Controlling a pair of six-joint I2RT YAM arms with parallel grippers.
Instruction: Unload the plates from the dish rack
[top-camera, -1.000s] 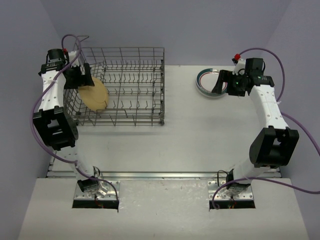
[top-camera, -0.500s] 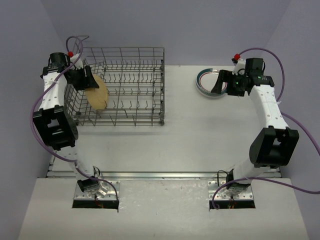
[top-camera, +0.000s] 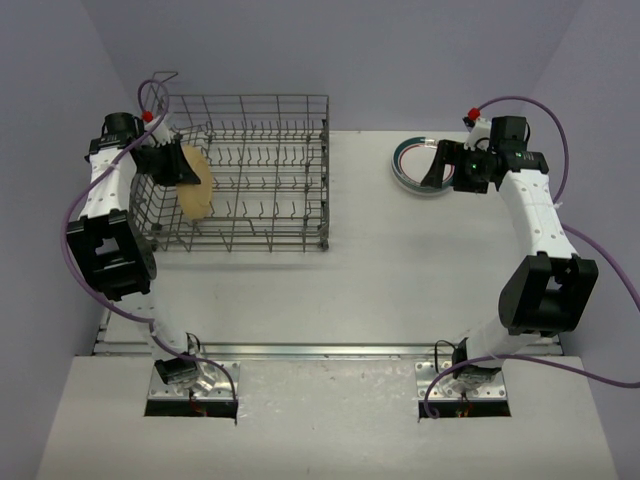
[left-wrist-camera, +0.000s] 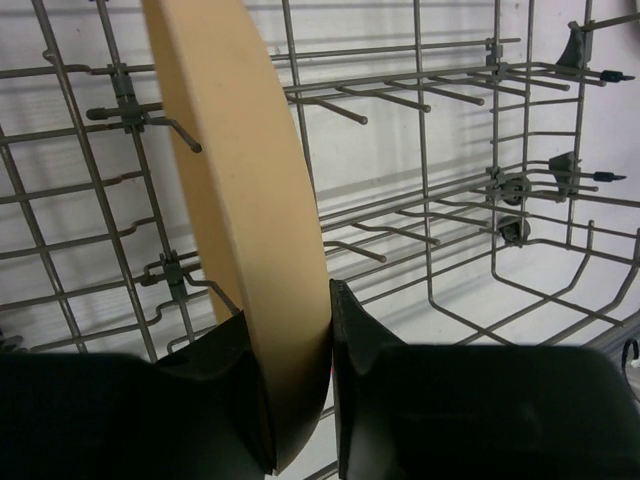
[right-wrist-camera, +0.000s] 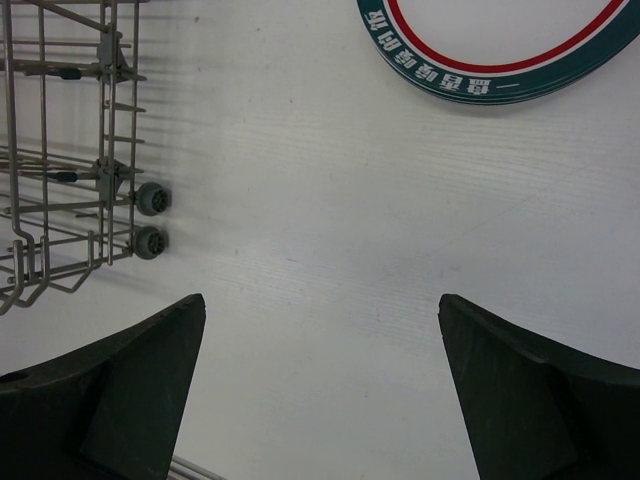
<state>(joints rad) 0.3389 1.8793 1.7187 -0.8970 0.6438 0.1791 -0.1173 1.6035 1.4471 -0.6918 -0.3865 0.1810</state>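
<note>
A tan plate (top-camera: 195, 183) (left-wrist-camera: 245, 220) stands on edge at the left end of the grey wire dish rack (top-camera: 270, 110) (left-wrist-camera: 470, 200). My left gripper (top-camera: 176, 165) (left-wrist-camera: 290, 330) is shut on the plate's near rim, one black finger on each face. A stack of white plates with teal patterned rims (top-camera: 412, 165) (right-wrist-camera: 500, 50) lies flat on the table at the far right. My right gripper (top-camera: 438, 168) (right-wrist-camera: 320, 330) hovers beside that stack, open with nothing between its fingers.
The rack's small grey wheels (right-wrist-camera: 150, 220) show at its corner in the right wrist view. Upright tines (left-wrist-camera: 400, 95) fill the rack around the tan plate. Purple walls close in the white table (top-camera: 400, 270) on three sides.
My left gripper has moved right into the rack and closed on the tan plate, which now stands more upright. The right arm has not moved.
</note>
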